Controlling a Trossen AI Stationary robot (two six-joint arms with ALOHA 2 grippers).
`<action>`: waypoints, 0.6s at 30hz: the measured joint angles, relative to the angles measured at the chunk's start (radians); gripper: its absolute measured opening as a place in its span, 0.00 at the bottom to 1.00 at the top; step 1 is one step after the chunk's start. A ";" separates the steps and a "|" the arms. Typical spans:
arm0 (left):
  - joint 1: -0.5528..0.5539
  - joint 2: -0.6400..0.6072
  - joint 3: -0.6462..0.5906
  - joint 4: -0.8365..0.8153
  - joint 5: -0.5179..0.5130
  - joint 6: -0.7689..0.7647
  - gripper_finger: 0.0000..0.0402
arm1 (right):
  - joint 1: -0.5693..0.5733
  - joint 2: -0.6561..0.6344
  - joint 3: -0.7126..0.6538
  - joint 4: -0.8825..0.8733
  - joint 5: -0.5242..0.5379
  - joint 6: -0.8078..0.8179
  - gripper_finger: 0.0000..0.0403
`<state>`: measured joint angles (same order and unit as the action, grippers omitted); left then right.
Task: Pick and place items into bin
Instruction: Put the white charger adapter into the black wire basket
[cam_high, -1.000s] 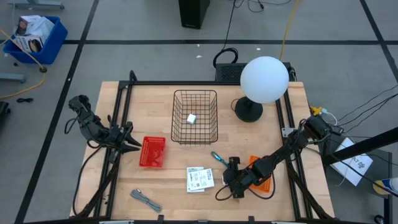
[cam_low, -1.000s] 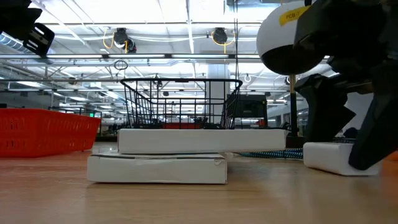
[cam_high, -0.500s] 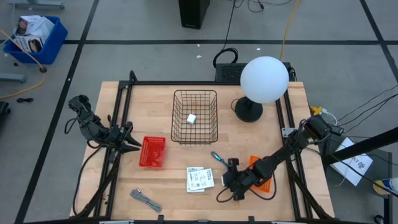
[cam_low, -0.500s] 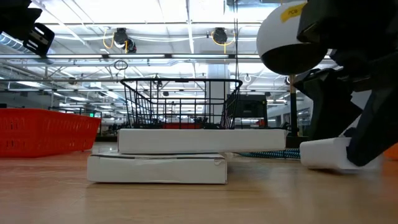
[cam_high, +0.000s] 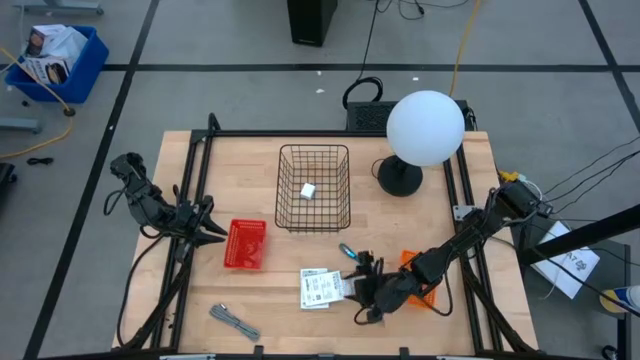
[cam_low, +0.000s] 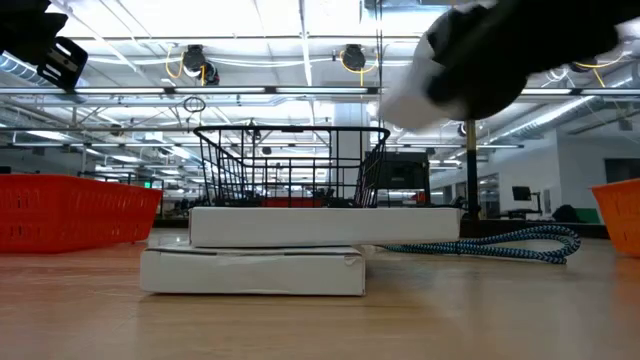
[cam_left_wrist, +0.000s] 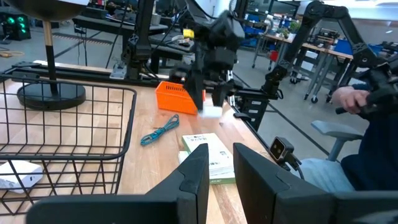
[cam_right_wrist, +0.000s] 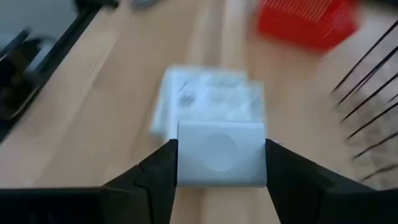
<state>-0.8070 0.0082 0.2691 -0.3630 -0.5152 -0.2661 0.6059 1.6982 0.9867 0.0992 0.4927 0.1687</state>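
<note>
The right gripper (cam_high: 357, 287) hangs above the near middle of the table (cam_high: 270, 315), its fingers (cam_right_wrist: 155, 177) pinching a little white block (cam_right_wrist: 219, 154) between them. In the right wrist view the block fills the gap between the two fingers, and the white printed card packets (cam_high: 322, 288) lie on the wood just below and beyond it. In the high view the gripper sits just right of those packets, with the bundled teal cord (cam_high: 349, 252) a little farther back and an orange tray (cam_high: 426, 294) to its right.

The wire basket (cam_high: 314, 187) stands at the far middle of the table with another white block (cam_high: 308, 190) inside.

A red tray (cam_high: 244, 243) lies left of the packets, and the coiled grey cable rests near the left front edge.

The left gripper (cam_high: 205, 228) waits at the table's left side, its fingers (cam_left_wrist: 194, 177) slightly apart
</note>
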 joint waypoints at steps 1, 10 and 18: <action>0.000 0.000 0.000 0.000 0.000 0.000 0.19 | -0.010 -0.003 0.000 0.032 0.021 -0.037 0.49; 0.000 0.000 0.000 0.000 0.000 0.000 0.19 | -0.182 -0.004 0.000 0.374 0.107 -0.332 0.49; 0.000 0.000 0.000 0.001 0.000 0.000 0.19 | -0.395 -0.004 0.081 0.422 0.069 -0.359 0.49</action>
<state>-0.8071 0.0084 0.2691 -0.3622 -0.5152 -0.2661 0.2111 1.6943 1.0678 0.5209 0.5615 -0.1899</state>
